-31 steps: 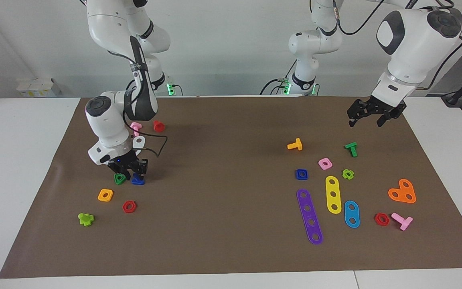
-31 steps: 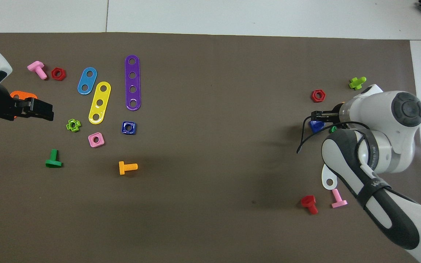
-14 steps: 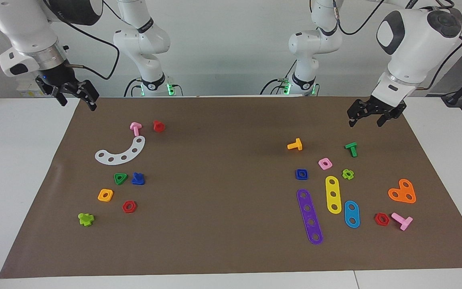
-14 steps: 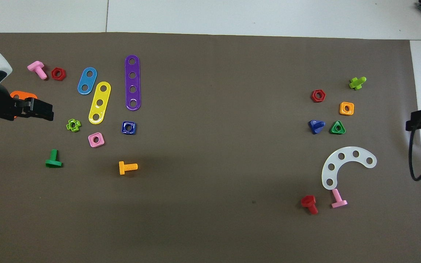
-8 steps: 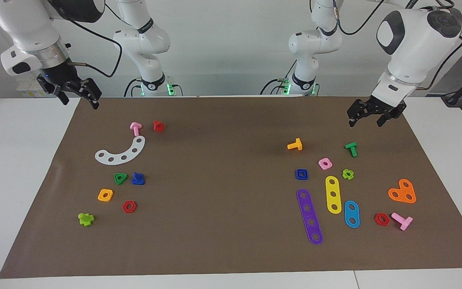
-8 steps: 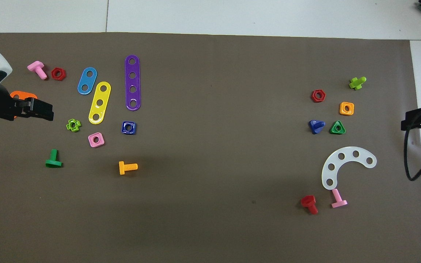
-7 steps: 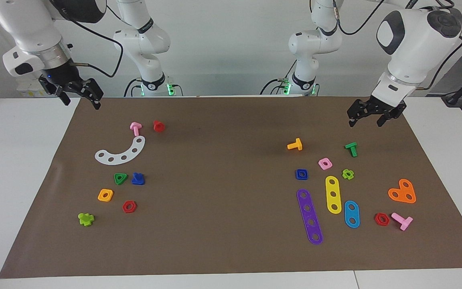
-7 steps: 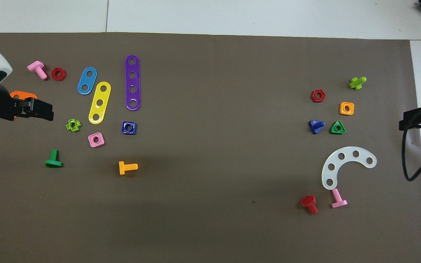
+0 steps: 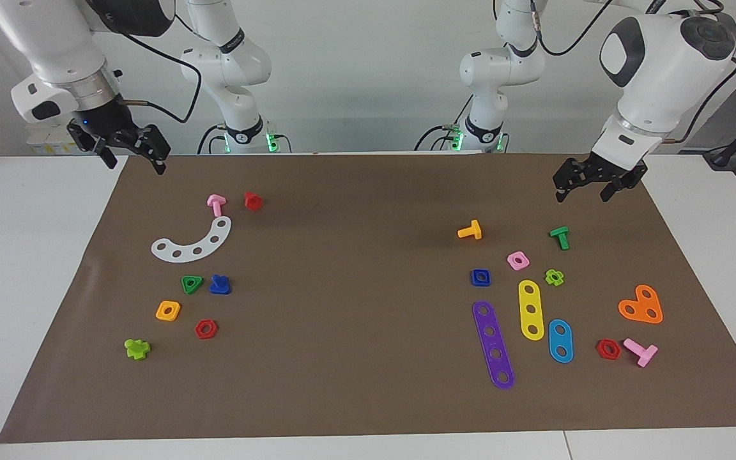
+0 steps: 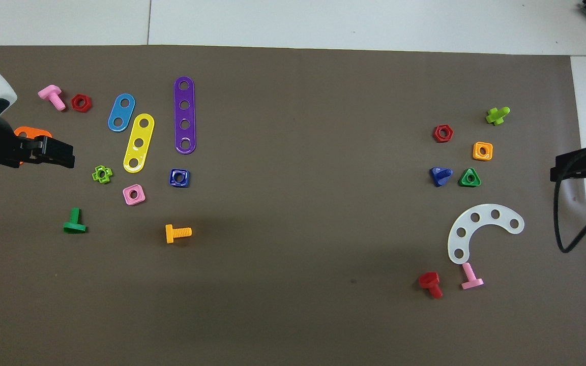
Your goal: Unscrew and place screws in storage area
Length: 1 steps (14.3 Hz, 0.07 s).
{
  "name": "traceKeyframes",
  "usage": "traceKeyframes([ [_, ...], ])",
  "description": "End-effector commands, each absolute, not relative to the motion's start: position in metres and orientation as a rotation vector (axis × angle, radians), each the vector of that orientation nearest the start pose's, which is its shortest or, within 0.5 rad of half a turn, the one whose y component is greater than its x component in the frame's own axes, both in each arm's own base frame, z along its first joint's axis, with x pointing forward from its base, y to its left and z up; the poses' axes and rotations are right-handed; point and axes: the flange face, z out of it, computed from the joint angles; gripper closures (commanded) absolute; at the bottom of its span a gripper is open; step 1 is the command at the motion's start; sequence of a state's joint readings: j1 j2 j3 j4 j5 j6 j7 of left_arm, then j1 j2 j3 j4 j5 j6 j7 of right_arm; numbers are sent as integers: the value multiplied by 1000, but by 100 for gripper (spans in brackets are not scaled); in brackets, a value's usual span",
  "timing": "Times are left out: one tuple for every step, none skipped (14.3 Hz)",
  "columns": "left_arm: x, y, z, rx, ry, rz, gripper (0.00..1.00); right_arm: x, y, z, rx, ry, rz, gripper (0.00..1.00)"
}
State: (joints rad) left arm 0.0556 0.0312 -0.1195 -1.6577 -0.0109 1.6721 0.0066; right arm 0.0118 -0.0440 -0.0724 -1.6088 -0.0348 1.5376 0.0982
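The dark-blue bolt lies on the brown mat toward the right arm's end, beside a green triangular nut. It also shows in the overhead view. The blue square nut lies apart from it toward the left arm's end, next to the purple strip. My right gripper is open and empty, raised over the mat's edge at its own end. My left gripper is open and empty, held in the air over the mat's other end, where the left arm waits.
A white curved strip, pink and red bolts, and orange, red and lime pieces lie around the blue bolt. Yellow and light-blue strips, an orange heart plate, and orange, green and pink bolts and several nuts lie toward the left arm's end.
My right gripper let go of the blue bolt on the mat, rose to the mat's edge, and has since drifted slightly toward the mat. The left arm has not moved.
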Motion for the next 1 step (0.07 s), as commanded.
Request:
traceKeyframes([
  [561,-35,577,-3136,99,2,0,536,-38,631,-3158,225,56,0],
])
